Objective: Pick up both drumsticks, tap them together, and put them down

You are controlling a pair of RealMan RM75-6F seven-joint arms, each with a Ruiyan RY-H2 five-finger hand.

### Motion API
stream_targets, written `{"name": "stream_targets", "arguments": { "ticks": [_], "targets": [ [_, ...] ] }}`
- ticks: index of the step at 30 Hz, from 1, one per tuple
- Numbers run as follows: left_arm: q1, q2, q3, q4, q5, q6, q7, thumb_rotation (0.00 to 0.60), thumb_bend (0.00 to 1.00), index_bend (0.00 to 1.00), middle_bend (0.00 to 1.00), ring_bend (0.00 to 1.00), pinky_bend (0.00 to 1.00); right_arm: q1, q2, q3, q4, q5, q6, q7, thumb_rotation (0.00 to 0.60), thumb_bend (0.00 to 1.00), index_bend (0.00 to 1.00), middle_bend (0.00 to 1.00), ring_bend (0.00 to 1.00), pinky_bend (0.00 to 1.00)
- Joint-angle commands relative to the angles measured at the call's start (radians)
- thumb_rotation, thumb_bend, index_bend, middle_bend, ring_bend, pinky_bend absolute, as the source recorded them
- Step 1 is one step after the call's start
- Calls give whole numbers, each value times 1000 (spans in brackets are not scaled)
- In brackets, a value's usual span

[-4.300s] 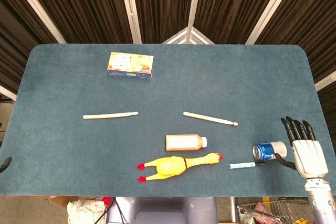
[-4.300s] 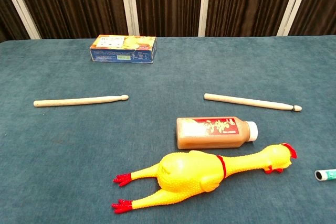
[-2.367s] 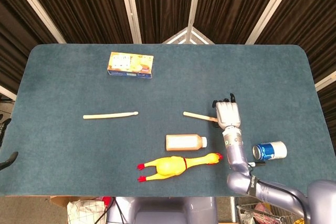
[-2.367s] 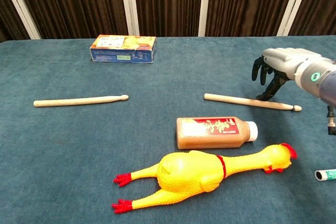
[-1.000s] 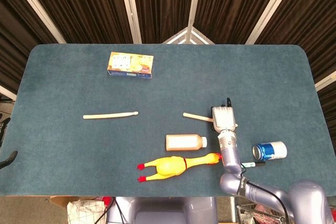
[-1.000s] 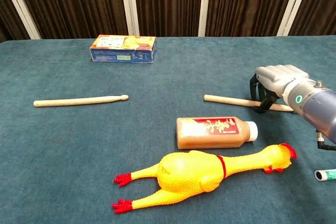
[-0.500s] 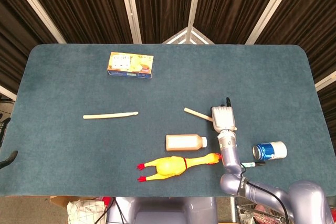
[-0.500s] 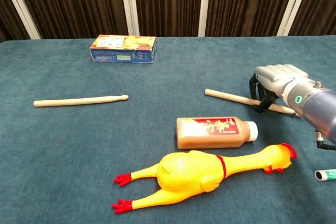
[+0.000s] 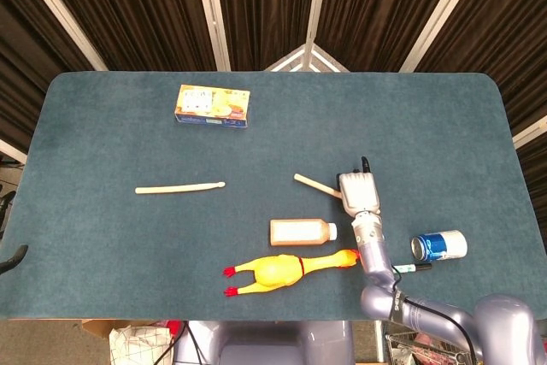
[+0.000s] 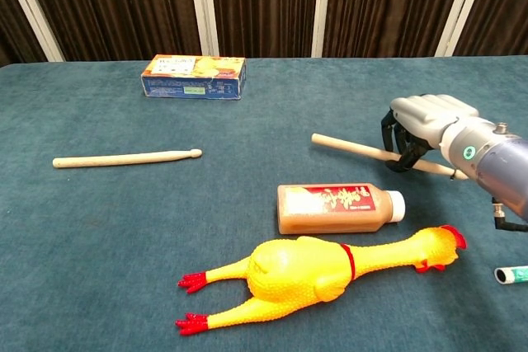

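Two pale wooden drumsticks are in view. One drumstick (image 9: 179, 187) (image 10: 124, 158) lies flat on the blue table to the left, untouched. My right hand (image 9: 359, 191) (image 10: 422, 125) grips the other drumstick (image 9: 314, 185) (image 10: 351, 147) near its tip end, and the stick is still at table level, its butt end pointing left. My left hand is just visible at the left edge of the head view.
An orange-brown bottle (image 9: 302, 232) (image 10: 338, 208) lies just in front of the held stick, with a yellow rubber chicken (image 9: 291, 269) (image 10: 318, 271) nearer me. A blue can (image 9: 438, 245) and a pen (image 9: 402, 269) (image 10: 511, 274) lie at right. A snack box (image 9: 213, 106) (image 10: 194, 77) sits at the far left.
My right hand came in from the right edge, closed on the right drumstick, and has shifted it slightly left, still at table level. The left drumstick has not moved.
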Motion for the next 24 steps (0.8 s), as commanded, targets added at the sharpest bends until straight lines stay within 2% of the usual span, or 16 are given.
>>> {"name": "stream_targets", "arguments": {
  "ticks": [1,5,9,13,17,20,24],
  "targets": [
    [-1,3,0,-2,7,3,-6,600,331,109,22,0,0,-18,50,-4,-64,-79,-4,91,600,414,616,612,381,42],
    [-8,14,0,-13,17,-2,-7,600,331,109,59,0,0,-33,106,-9,-118,-159,-7,177,600,414,618,612,383,42],
    [-30,41,-11,-30,25,-18,21,600,333,123,109,0,0,-49,165,13,-173,-222,-4,289,600,414,623,612,387,42],
    [-77,81,-33,-61,-3,-87,63,600,334,135,113,0,0,-57,213,31,-175,-309,2,422,600,420,624,612,388,42],
    [-158,104,-66,-89,-77,-223,96,600,335,133,113,0,0,-57,265,47,-170,-384,-18,585,600,420,624,612,389,47],
    [-237,106,-93,-92,-179,-371,121,600,335,134,120,0,0,-55,292,59,-153,-435,-16,688,600,420,629,612,389,50],
    [-335,63,-127,-39,-319,-515,175,600,337,167,151,0,0,-54,315,70,-132,-499,12,796,600,421,650,612,389,50]
  ]
}}
